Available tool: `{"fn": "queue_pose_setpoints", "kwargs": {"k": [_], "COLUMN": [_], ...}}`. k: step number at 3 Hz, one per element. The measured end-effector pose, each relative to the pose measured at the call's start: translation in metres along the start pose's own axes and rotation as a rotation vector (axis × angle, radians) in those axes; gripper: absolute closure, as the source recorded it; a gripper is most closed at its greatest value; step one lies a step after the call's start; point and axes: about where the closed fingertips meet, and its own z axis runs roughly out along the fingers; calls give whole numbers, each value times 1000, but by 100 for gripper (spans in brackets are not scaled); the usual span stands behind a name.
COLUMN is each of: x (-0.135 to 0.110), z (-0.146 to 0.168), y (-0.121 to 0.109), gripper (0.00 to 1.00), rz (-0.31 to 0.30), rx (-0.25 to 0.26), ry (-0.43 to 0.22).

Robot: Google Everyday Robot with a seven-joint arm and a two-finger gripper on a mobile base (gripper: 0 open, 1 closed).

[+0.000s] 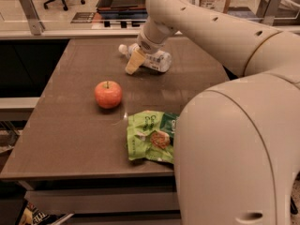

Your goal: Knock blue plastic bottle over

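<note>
The blue plastic bottle (152,60) lies on its side at the far middle of the brown table (70,125), its white cap pointing left. My gripper (134,62) hangs over the bottle's near side, its pale fingertip reaching down to the tabletop just in front of the bottle. The arm runs from the right foreground up and over to it. Part of the bottle is hidden behind the gripper.
A red apple (108,93) stands left of centre on the table. A green snack bag (152,136) lies near the front edge, partly hidden by my arm. A counter with a rail runs behind the table; an office chair stands far back.
</note>
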Motion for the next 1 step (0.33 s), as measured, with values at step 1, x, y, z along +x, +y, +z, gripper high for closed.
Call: {"fn": "queue_pose_setpoints", "kwargs": {"k": [1], "x": [0], "z": [0], "y": [0], "gripper": [0], "rz": [0], "rx": [0], "ry": [0]}}
